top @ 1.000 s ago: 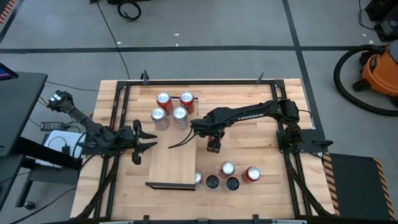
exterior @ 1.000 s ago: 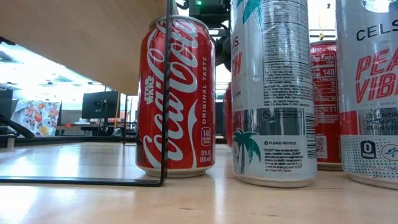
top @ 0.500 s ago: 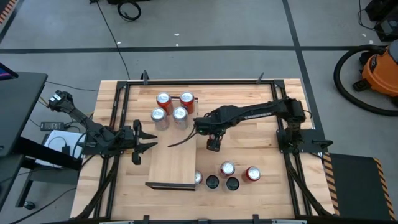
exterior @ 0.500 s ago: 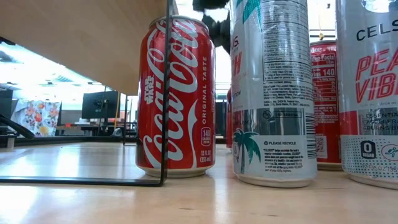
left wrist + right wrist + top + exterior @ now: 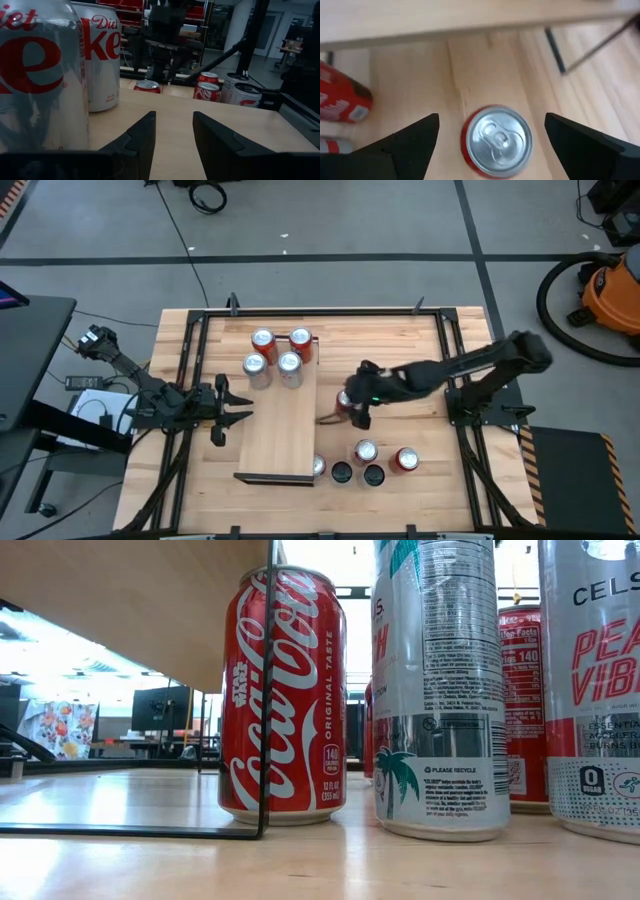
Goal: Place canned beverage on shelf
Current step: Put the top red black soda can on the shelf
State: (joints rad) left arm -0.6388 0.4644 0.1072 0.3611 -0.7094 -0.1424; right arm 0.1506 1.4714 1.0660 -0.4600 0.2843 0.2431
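The shelf [image 5: 280,430] is a pale board raised on a wire frame, with several cans [image 5: 275,352] standing at its far end. A red can [image 5: 497,140] with a silver top [image 5: 343,398] stands upright on the tabletop just right of the shelf. My right gripper [image 5: 350,410] hangs open above it, slanting down toward the shelf, its fingers [image 5: 415,137] wide on either side and clear of the can. My left gripper [image 5: 235,405] waits level at the shelf's left edge, fingers apart over the board [image 5: 174,120], nothing between them.
Several more cans stand on the table near the front edge [image 5: 365,463], right of the shelf's near end; the low view shows a Coca-Cola can [image 5: 283,695] and taller white cans [image 5: 440,690] beside the shelf's wire leg [image 5: 268,690]. Two Diet Coke cans [image 5: 102,55] stand close to my left gripper.
My right arm has drawn back toward the table's right edge and risen a little. Its gripper has tipped from pointing nearly level to slanting down toward the shelf, and has left the top of the low view. The red can beside the shelf now shows, standing still.
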